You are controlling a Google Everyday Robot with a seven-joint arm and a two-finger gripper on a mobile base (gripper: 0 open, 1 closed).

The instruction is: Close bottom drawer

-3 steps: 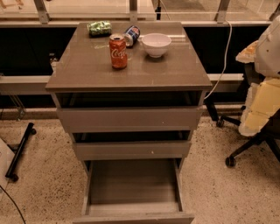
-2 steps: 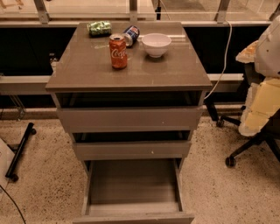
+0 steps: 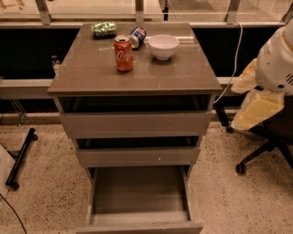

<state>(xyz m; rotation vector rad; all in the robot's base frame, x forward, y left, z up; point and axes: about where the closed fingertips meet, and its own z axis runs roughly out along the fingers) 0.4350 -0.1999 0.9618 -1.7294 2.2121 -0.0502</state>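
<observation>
One job: bottom drawer [image 3: 137,194] gapes at 6 o'clock, my gripper [image 3: 256,109] at 3 o'clock, partly open, whether moving I cannot tell, so I'd push its front centrally, straight in.

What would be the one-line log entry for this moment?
bottom drawer: open, not yet closed | gripper: in view, partly open | arm: right edge, apart from cabinet

floor [image 3: 41,192]: pale speckled terrazzo
wall [image 3: 27,50]: dark panels below sill
window [image 3: 91,7]: glazed strip along top, metal posts
chair [image 3: 261,157]: black wheeled base, right
cable [image 3: 236,59]: white, hanging at right
stand [image 3: 20,157]: black leg on floor, left
</observation>
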